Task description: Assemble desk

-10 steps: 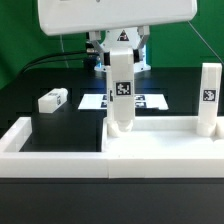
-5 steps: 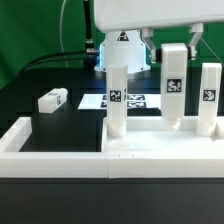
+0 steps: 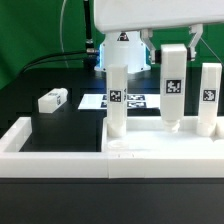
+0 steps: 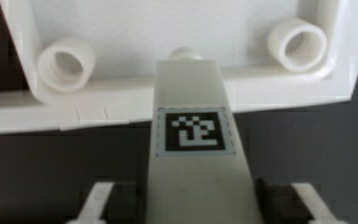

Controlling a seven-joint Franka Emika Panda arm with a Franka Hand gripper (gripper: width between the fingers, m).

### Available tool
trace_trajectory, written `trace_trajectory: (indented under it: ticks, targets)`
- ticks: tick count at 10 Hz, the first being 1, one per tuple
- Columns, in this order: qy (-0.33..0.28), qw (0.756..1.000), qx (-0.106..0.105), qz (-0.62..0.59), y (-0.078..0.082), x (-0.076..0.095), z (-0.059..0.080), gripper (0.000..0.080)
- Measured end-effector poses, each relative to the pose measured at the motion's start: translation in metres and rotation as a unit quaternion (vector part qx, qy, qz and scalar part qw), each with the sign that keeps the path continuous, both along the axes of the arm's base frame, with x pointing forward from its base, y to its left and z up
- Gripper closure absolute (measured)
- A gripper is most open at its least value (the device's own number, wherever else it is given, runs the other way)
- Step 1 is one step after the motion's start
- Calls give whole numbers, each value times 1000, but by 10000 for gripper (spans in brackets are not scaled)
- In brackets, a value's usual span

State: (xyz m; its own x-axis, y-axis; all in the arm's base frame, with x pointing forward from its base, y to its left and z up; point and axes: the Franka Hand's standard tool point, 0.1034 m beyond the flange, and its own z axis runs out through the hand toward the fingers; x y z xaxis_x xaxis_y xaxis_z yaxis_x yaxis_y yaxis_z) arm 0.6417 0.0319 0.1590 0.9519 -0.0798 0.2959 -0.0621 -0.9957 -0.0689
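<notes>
The jaws are clamped on a square white leg post [image 4: 194,110], smooth matte plastic with a printed tag, its tapered tip over the rimmed desk slab [image 4: 176,32] between two round sockets [image 4: 300,42]. Lowered off-centre, the tip could catch a socket lip and tilt in the slick grip. Another post [image 3: 116,100] stands upright beside it; a spare post [image 3: 52,99] lies on the black tabletop [image 3: 30,75].

Premises were a robotics laboratory test bench: black table [image 3: 40,125], green backdrop [image 3: 28,30], fixed marker board [image 3: 143,100] bearing printed tags, cables [image 3: 52,58] trailing behind.
</notes>
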Motion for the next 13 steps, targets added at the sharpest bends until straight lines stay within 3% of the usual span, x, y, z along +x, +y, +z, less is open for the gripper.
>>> trace_trajectory:
  ticks: [1,3,8,10,13]
  targets:
    - [-44,999,-4,0,13,0,2,512]
    - [-55,998,2,1,42,-6,-3,512]
    - [-50,999,1,3,46,-8,-11,512]
    - [-44,999,3,18,68,-14,-13,512]
    - [-41,999,1,21,66,-17,-19,512]
